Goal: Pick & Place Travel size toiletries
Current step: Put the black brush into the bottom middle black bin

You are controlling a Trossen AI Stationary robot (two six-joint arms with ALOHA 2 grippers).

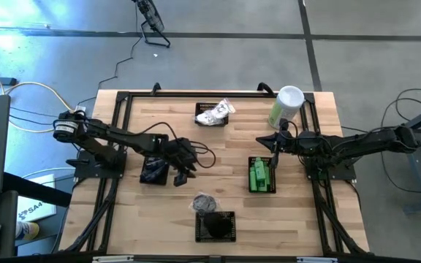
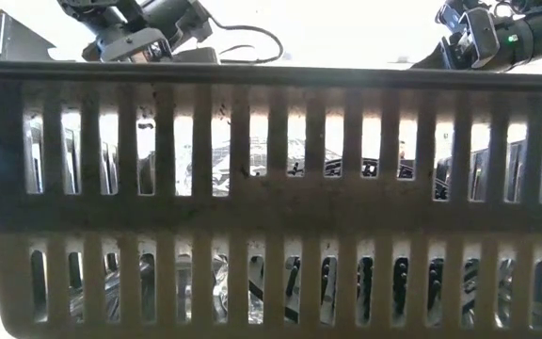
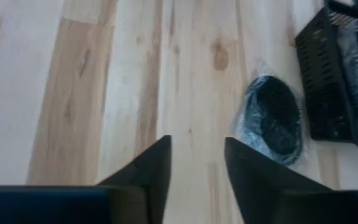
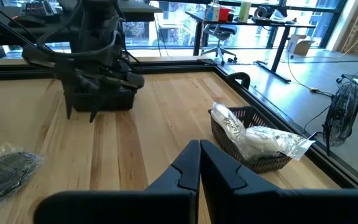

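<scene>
Left hand (image 3: 194,171) hovers over bare tabletop (image 3: 104,81), fingers apart, holding nothing. Just beside it lies a bagged dark round piece (image 3: 272,118), loose and unsorted; beyond that, a black mesh basket (image 3: 334,81). Right hand (image 4: 199,163) is closed, empty; ahead of it a basket of white crinkly packets (image 4: 260,140). Sorting looks largely done: green bottles (image 1: 259,175) sit binned. Only the high view shows those bottles; the low view is blocked by a slotted basket wall (image 2: 271,207).
</scene>
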